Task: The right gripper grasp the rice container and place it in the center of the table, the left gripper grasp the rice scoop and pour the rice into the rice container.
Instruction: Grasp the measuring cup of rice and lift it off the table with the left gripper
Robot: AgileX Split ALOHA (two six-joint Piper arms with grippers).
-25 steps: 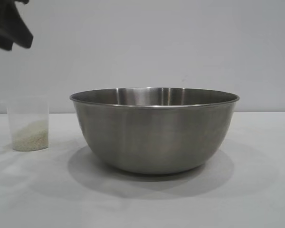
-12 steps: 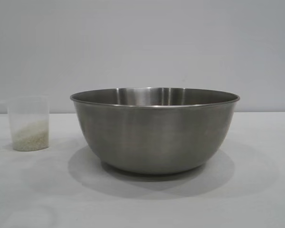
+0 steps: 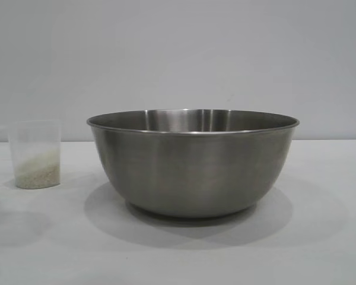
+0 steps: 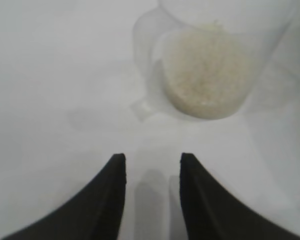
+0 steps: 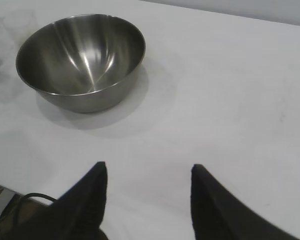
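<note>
Descent has brought your left gripper, jaws apart, before the rice scoop near the table left edge; right gripper open, parked

free: bare table between left gripper and rice scoop | obstacle: rice container beside scoop

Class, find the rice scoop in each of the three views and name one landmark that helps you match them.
Exterior view: the rice scoop stands upright at the far left, apart from the rice container.
Left wrist view: it fills the upper right, rice showing through its wall, ahead of the left gripper.
Right wrist view: only a faint outline at the top left corner, behind the container.
Shared landmark: the white table.
</note>
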